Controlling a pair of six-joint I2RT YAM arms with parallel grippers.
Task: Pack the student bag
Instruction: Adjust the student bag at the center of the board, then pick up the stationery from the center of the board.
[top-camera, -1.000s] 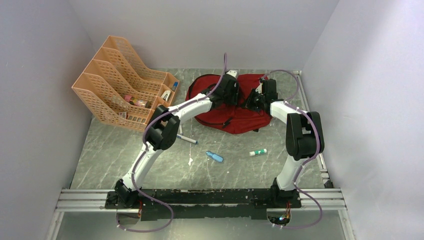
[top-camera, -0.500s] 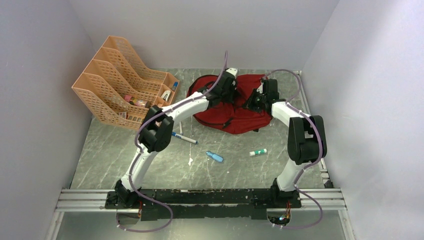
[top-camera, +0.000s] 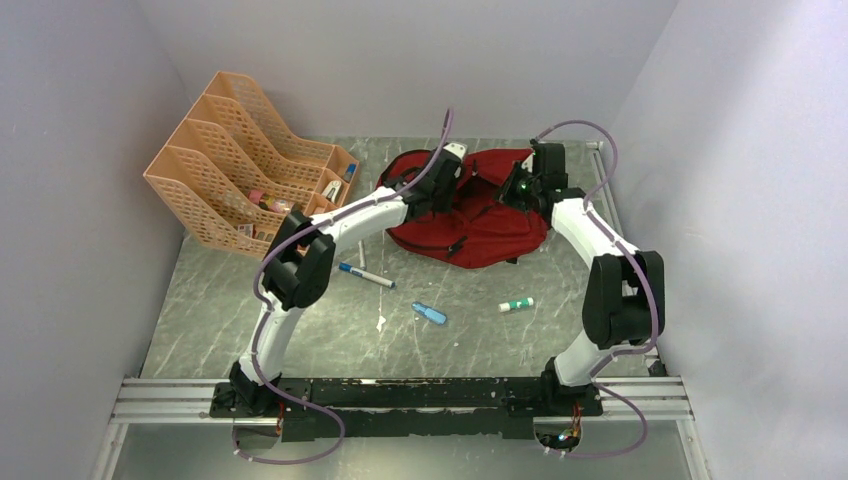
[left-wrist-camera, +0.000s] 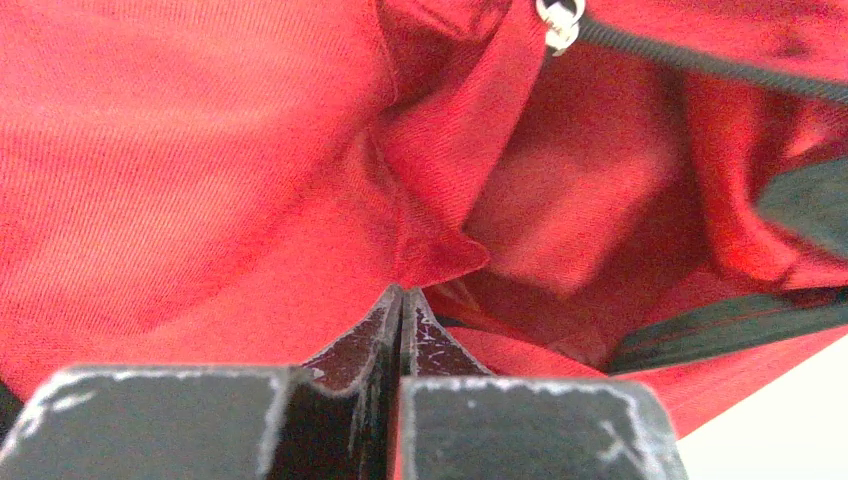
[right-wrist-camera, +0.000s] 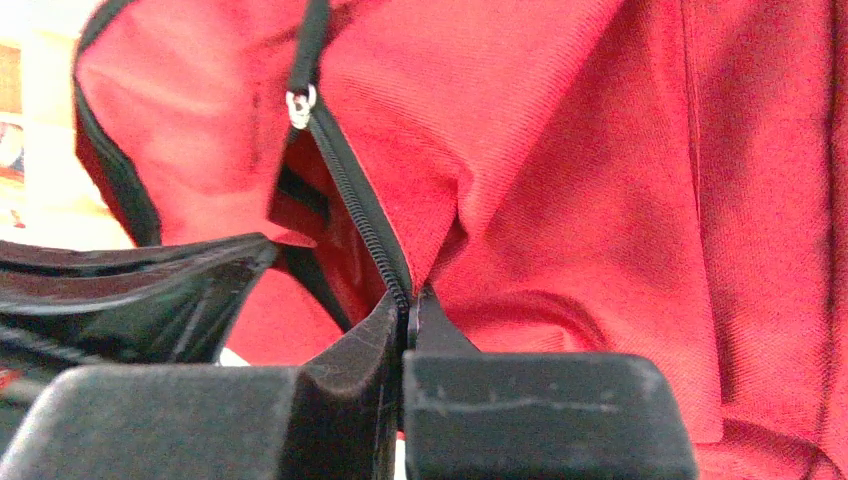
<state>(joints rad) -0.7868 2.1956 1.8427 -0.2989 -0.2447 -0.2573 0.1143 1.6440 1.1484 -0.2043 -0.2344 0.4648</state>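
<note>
Red student bag (top-camera: 470, 225): left gripper (left-wrist-camera: 402, 296) fingers are clamping a fold (left-wrist-camera: 430, 250); right gripper (right-wrist-camera: 410, 300) fingers, the zipper edge (right-wrist-camera: 365, 225). Spreading both evenly seems wise.

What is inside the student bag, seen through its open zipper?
Through the zipper gap in the student bag, only red fabric and a dark fold show. Any contents deeper in are covered by the bag's cloth.
</note>
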